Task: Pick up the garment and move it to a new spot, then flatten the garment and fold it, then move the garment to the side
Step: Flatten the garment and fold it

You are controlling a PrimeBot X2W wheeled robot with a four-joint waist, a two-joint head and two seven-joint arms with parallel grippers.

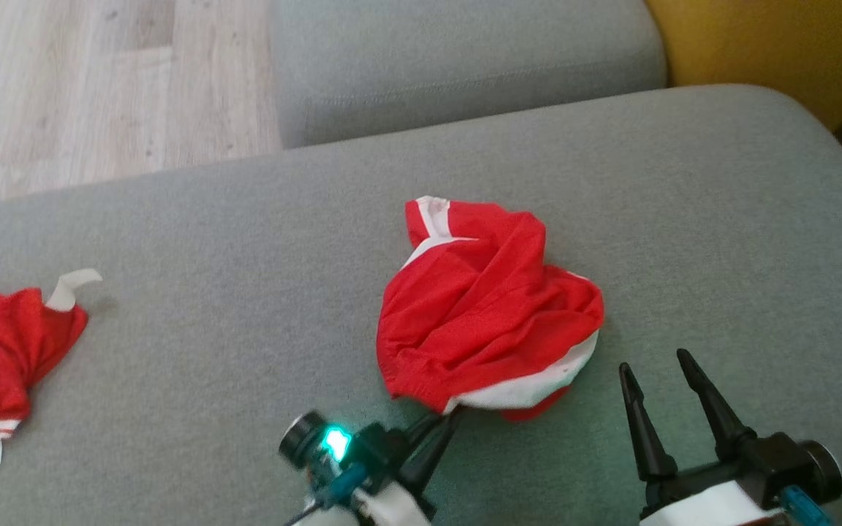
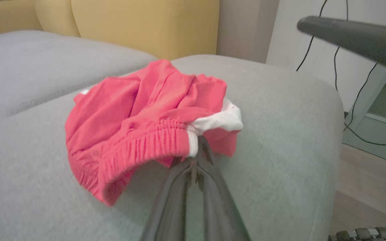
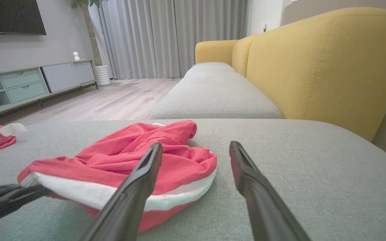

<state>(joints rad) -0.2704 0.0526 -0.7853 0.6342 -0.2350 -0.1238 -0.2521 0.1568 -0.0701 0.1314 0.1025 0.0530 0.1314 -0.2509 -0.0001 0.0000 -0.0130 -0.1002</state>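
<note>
Garment [image 2: 136, 110], elastic waistband tight in left end effector [image 2: 198, 155], wrist close-up

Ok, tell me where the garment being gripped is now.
In the head view, the red garment lies centre on the grey cushion, its near edge pinched in the left tool, the open right tool to its right.

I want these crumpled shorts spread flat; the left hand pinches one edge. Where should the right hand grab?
Probably the white-trimmed edge on the shorts' right side, approached low from the right. It lies exposed nearest the right hand's open fingers and away from the left hand's pinch, so pulling apart should spread the cloth.
</note>
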